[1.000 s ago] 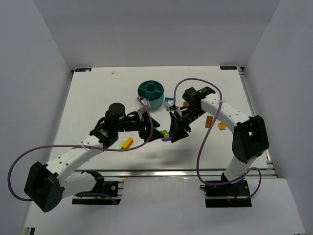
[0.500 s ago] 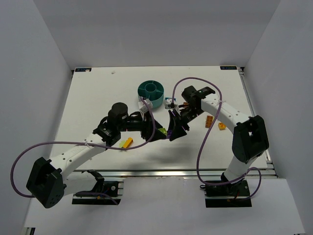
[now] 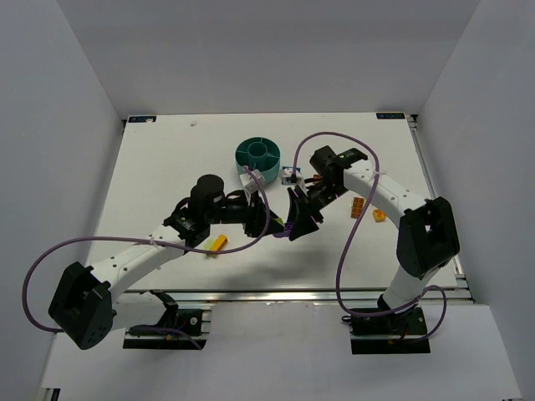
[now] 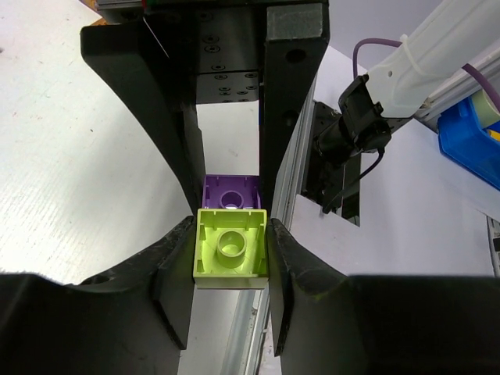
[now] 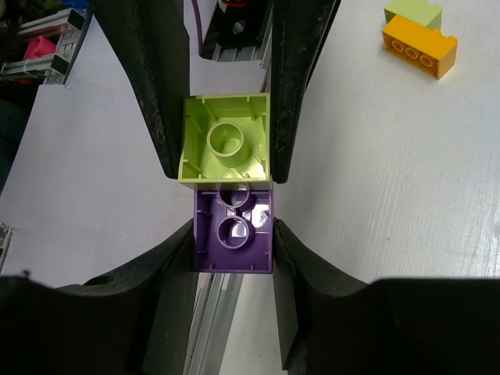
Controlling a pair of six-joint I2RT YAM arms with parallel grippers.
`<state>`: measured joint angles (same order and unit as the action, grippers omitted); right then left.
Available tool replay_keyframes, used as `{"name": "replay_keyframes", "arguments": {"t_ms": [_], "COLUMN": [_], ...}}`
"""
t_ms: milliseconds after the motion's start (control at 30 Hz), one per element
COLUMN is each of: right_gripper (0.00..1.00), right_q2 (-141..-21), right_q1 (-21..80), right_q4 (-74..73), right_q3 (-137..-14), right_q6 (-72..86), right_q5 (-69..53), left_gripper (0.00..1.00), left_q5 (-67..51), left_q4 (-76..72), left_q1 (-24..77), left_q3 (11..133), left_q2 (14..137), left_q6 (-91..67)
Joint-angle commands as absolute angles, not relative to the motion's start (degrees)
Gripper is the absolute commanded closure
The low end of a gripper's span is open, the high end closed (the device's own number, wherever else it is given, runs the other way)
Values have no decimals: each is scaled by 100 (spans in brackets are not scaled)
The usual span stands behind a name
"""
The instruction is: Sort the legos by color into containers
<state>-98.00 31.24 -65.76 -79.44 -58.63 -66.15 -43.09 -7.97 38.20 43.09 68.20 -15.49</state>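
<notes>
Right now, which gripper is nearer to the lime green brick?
Left. The left gripper has its jaws closed on the sides of the lime green brick. The right gripper holds the purple brick joined to it, just beyond.

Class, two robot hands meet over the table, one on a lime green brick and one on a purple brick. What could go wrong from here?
1. The left hand pinches only the side walls of the lime green brick. The purple brick in the right hand appears stuck to it, so pulling could make either slip and drop.
2. The fingers sit very close together and may collide.
3. The teal bowl stands just behind them; a jerk could knock it.
</notes>
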Motion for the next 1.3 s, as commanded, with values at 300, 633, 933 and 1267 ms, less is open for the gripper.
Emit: {"name": "replay_keyframes", "arguments": {"t_ms": [300,633,933,1267], "right_gripper": [100,100,100,100], "right_q2": [-9510,-9211,-8078,-8314], "right_q1": [3173,3217,3147,2865], "right_q4": [-6188,-5687,-3236,-2540], "right_q3": [-7639,-7119,-6530,-7276], "right_q6": [-5871,-5600,-4026,-4737], "right_q5": [-6618,-6417,-4565,-2576], "left_gripper": [100,100,100,100], "left_q5": [-4324,-4421,-2841,-1688], "left_q4": [-817,-967,-255,404], "left_q1": [3824,3226,2558,2373], "left_q3": [4851,5300,5274,4746], "left_q2": [6478,6609,6347,5714], "left_q6": [-1485,-1740,-2478,-3349]}}
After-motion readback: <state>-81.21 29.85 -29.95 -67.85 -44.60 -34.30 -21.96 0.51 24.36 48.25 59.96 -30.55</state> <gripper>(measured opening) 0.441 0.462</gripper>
